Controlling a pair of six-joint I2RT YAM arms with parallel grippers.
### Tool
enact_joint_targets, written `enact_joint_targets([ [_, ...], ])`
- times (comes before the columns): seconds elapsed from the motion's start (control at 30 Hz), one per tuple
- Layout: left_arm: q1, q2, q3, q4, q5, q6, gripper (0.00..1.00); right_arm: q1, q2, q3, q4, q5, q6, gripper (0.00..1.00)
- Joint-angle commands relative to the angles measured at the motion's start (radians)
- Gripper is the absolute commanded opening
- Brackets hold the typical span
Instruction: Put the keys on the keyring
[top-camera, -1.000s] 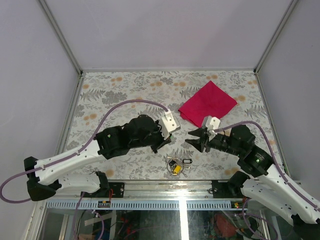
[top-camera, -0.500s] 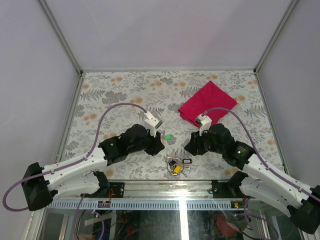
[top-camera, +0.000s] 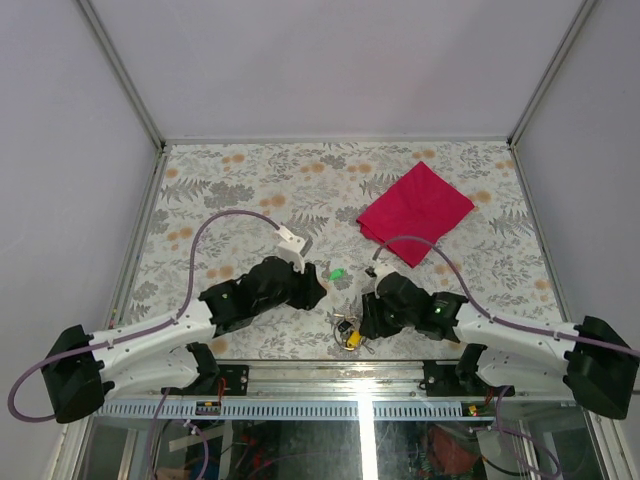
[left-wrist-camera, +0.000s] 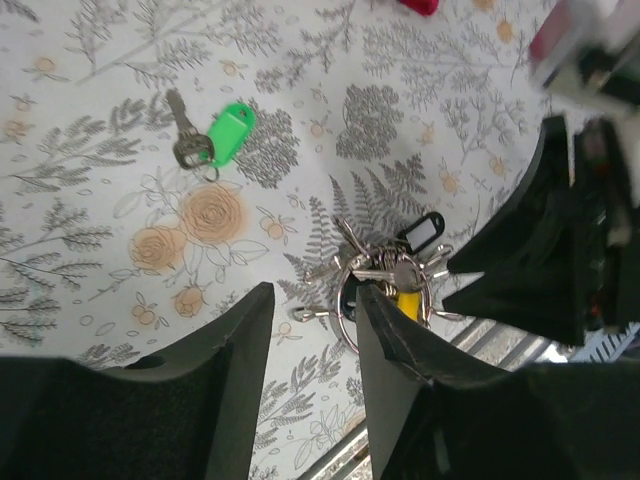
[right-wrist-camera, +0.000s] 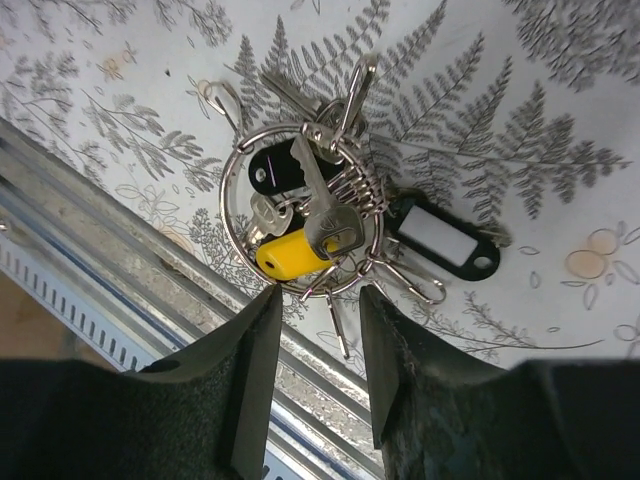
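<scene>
1. Left arm lay low over the bench (top-camera: 250, 180). Left gripper (left-wrist-camera: 312, 300) angled down, half-open, empty.
2. Right gripper (right-wrist-camera: 320, 300) half-open, empty, hovered over keyring (right-wrist-camera: 225, 200). Keys (right-wrist-camera: 325, 235) bunched across it at the bench's near edge.

Left arm (top-camera: 140, 340), right arm (top-camera: 520, 340): white lower links, black upper housings. Purple cable (top-camera: 215, 222) along each. Left gripper (left-wrist-camera: 315, 295) fingers (left-wrist-camera: 240, 350) matte black.

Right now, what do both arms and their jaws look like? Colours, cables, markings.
Both match: the left arm and right arm have white lower links, black bases and bulky black upper joints. The left purple cable loops to a white bracket at the wrist. The right purple cable arcs to its wrist. A green light shows on the right arm. The jaws are matte black and wedge-shaped.
</scene>
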Motion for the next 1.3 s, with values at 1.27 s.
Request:
enact_joint_targets([
  [1.27,0.031,-0.104,-0.014,0.000,-0.093,0.036,0.42,0.241,0.392,0.229,-0.079,0.350,0.197,0.30],
])
